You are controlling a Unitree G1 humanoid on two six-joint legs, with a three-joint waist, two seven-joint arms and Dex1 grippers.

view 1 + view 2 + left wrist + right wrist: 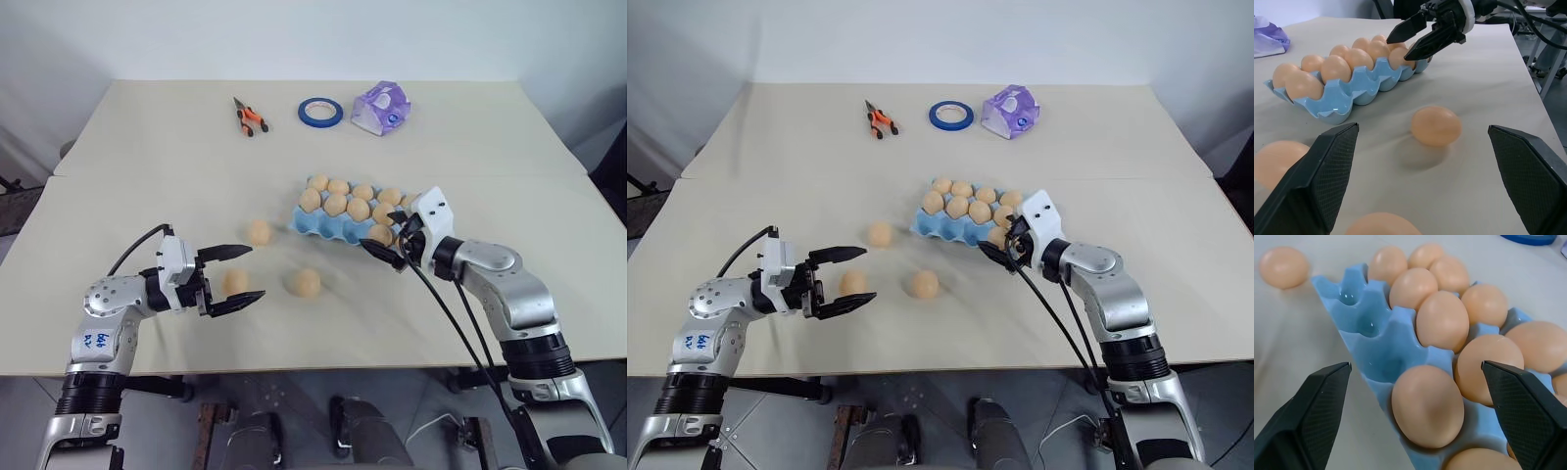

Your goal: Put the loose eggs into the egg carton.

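Note:
The light blue egg carton [312, 223] lies mid-table with several tan eggs in its cups; the cups at its left near end [1376, 328] hold nothing. Three loose eggs lie on the table. One egg [259, 231] is left of the carton and another egg [304, 282] is in front of it. The third egg [234, 281] rests between the fingers of my left gripper [253, 272], which is open and level. My right gripper [387, 238] is open at the carton's near right end, its fingers on either side of an egg [1427, 406] seated in a cup.
Along the table's far side lie orange-handled pliers [250, 117], a blue tape ring [320, 112] and a purple-white packet [381, 108]. The table's front edge runs just below both arms.

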